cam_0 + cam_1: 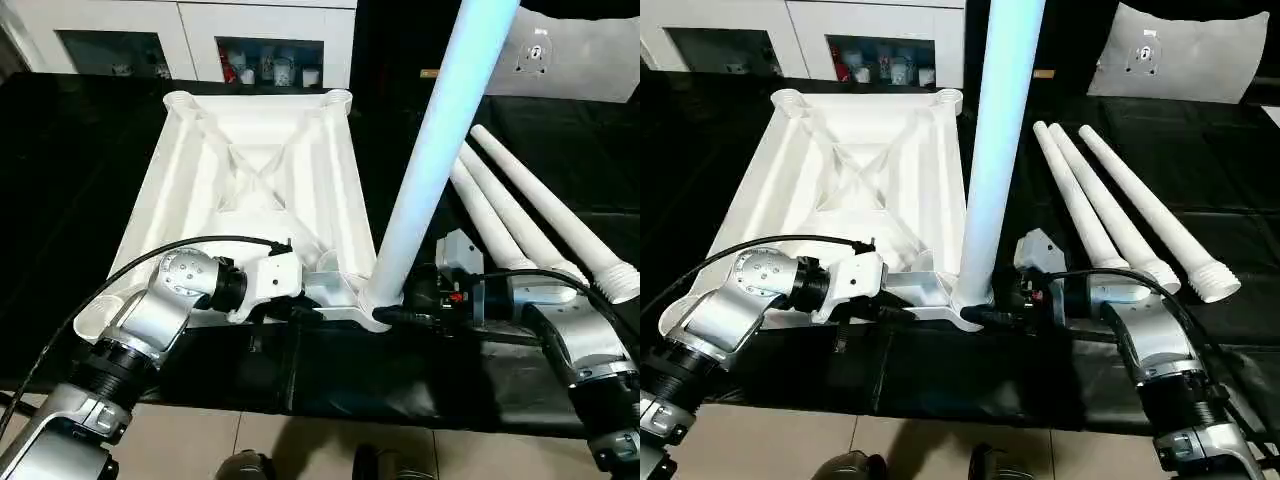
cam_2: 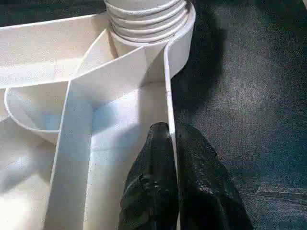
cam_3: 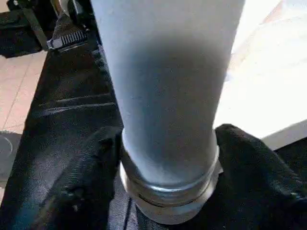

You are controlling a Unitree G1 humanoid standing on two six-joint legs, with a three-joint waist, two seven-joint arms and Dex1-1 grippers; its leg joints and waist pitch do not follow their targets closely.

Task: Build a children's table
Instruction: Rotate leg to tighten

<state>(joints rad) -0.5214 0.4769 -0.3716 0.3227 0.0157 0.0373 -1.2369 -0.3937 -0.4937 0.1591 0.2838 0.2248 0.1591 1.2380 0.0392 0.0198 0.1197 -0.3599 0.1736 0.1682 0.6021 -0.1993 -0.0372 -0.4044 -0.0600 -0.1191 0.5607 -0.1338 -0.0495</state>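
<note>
The children's table top (image 1: 250, 170) lies upside down on black cloth, its X ribs facing up. One white leg (image 1: 430, 150) stands upright in the near right corner socket (image 1: 385, 300), its threads (image 2: 146, 19) partly above the socket. My left gripper (image 2: 171, 132) is shut on the thin side wall of the table top, just beside that corner. My right gripper (image 3: 168, 158) reaches in from the right, with one black finger (image 3: 96, 163) pressed on each side of the leg's base. Three more legs (image 1: 540, 220) lie side by side to the right.
The black cloth (image 1: 360, 380) covers the work surface, and its near edge drops to a tiled floor (image 1: 180, 440). White cabinets with glass doors (image 1: 270, 40) stand at the back. A grey panel (image 1: 570, 60) leans at the far right.
</note>
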